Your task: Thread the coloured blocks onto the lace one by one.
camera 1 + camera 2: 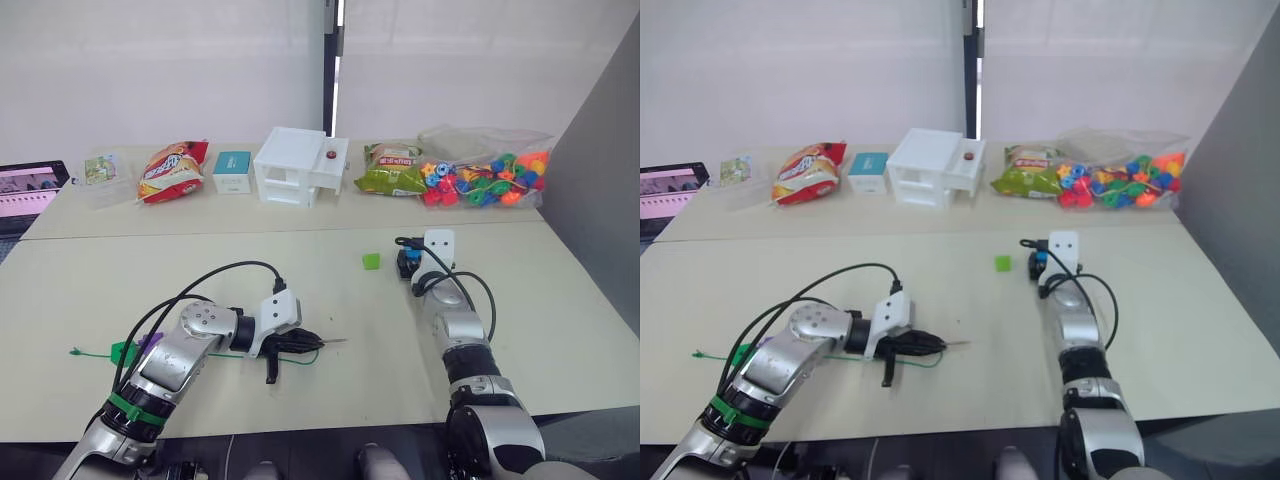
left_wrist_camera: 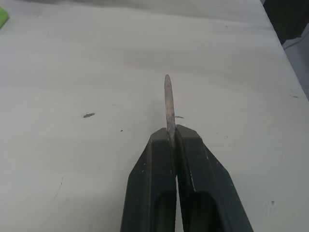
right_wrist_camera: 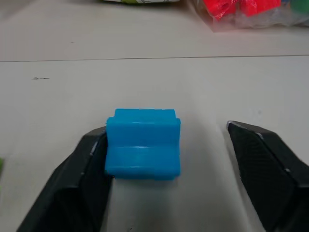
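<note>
Two hands are at work, each set up for its half of a threading move. The left hand (image 1: 296, 343) is clamped on the lace (image 1: 200, 353) just behind its stiff pale tip (image 2: 168, 102), so the tip sticks out straight beyond the closed fingers — held this way, it can serve as a needle aimed toward 3 o'clock across the bench (image 1: 330, 300). Behind that hand the green string trails off toward 9 o'clock, lying flat, with a green block (image 1: 122, 351) and what looks like a purple one (image 1: 150, 341) near its far end; I judge these are already threaded, though that is hard to confirm.

At about 1 o'clock from the left hand, well apart, the right hand (image 3: 166, 154) sits low on the bench with its fingers spread. A blue block (image 3: 143, 143) stands between them, touching one finger (image 3: 84, 166) while the other stays clear — the hand seems placed to close on it, not yet gripping. A small green block (image 1: 371, 261) lies loose just beside, toward 9 o'clock from it. At 1 o'clock, along the far edge, a clear bag of coloured blocks (image 1: 485, 180) holds the rest.
</note>
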Motion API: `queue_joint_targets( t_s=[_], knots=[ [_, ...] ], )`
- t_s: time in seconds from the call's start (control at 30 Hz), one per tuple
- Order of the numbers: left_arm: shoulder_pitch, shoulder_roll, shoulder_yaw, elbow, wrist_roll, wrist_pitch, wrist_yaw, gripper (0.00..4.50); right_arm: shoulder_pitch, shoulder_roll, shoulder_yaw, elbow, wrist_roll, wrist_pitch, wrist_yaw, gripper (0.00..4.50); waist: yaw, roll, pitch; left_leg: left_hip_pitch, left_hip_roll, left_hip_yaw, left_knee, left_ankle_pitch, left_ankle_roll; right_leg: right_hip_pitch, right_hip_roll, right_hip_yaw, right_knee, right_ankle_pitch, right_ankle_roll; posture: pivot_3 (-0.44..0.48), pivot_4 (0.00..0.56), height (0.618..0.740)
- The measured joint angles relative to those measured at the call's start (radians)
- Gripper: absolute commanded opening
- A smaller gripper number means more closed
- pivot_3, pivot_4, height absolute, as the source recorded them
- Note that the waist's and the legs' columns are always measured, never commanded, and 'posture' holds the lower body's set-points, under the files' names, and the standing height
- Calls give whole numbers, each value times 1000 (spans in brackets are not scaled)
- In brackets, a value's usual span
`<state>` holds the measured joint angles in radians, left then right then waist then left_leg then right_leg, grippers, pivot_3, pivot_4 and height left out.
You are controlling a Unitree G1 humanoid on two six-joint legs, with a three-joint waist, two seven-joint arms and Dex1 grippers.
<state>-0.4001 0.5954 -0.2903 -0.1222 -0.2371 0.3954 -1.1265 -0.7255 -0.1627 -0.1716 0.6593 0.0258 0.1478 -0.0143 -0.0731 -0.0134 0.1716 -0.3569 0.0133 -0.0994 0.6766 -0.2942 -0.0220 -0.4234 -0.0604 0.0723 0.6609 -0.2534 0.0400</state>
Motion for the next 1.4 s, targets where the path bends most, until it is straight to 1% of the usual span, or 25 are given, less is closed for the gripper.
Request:
queue_joint_targets(
  t_s=[0.13,0.27,0.37,0.43,0.53,0.6,0.67,0.73,0.77,0.83,0.93,1.03,1.2,1.27,1.4],
  knots=[
    [0,0,0,0,0,1,1,0,-8,4,-2,21,20,-43,22,1230,0,0,0,0,0,0,0,0,0,0,0,0,0,0,0,0,150,740],
    [0,1,0,0,0,1,2,0,17,22,2,-37,36,-58,34,1190,0,0,0,0,0,0,0,0,0,0,0,0,1,0,0,0,150,740],
    [4,2,-1,-3,0,1,3,0,85,28,7,-175,36,-25,29,1190,4,0,0,-1,0,0,0,0,0,0,0,0,2,0,0,0,150,740],
    [12,6,0,-8,0,1,3,0,198,49,21,-403,37,64,12,1190,7,1,0,-2,0,-2,0,0,0,-1,0,-1,3,0,0,0,150,740],
    [16,8,2,-8,0,0,3,0,370,78,75,-742,36,254,-10,1190,7,1,-1,-5,0,-2,0,0,0,-3,0,-1,3,0,0,0,150,740],
    [19,10,6,-7,0,-2,2,0,521,100,147,-1039,37,435,-22,1190,9,2,-1,-5,0,-3,0,0,0,-3,0,-2,3,0,0,0,150,740],
    [15,7,5,1,0,-4,1,0,628,96,241,-1277,37,614,-30,1190,7,2,-1,-4,0,-2,1,0,0,-3,0,-1,1,0,0,0,150,740],
    [13,4,5,6,0,-7,-2,0,686,88,319,-1425,39,762,-32,1190,7,2,-1,-3,0,-2,1,0,0,-1,0,-1,0,0,0,0,150,740],
    [13,4,4,9,0,-10,-5,0,709,88,345,-1473,42,823,-32,1190,8,1,-1,-1,0,-3,1,0,0,0,0,-2,-1,0,0,0,150,740],
    [13,4,4,14,0,-18,-10,0,749,92,369,-1514,53,920,-31,1190,10,1,-1,0,0,-2,1,0,0,2,0,-2,-3,-1,0,0,150,740],
    [13,4,4,18,0,-21,-15,0,774,101,379,-1514,65,1013,-30,1190,12,1,-1,-1,0,-2,1,0,0,2,0,-2,-4,-1,0,0,150,740],
    [13,7,4,18,0,-22,-22,0,769,118,377,-1505,72,1057,-27,1190,13,1,-1,0,0,-2,0,0,0,2,1,-2,-3,-1,0,0,150,740],
    [14,13,5,18,0,-23,-24,0,747,121,377,-1488,74,1075,-15,1190,7,-1,-2,2,1,-2,0,0,0,3,1,-2,-3,-1,0,0,150,740],
    [15,16,5,18,0,-23,-24,0,743,119,376,-1484,73,1071,-12,2245,6,-1,-2,2,1,-2,0,0,0,3,1,-2,-3,-1,0,0,150,740],
    [15,22,9,18,0,-24,-26,0,737,103,364,-1471,77,1054,7,3549,7,-1,-2,1,1,-2,0,0,0,2,1,-2,-3,-1,0,0,150,740]
  ],
)
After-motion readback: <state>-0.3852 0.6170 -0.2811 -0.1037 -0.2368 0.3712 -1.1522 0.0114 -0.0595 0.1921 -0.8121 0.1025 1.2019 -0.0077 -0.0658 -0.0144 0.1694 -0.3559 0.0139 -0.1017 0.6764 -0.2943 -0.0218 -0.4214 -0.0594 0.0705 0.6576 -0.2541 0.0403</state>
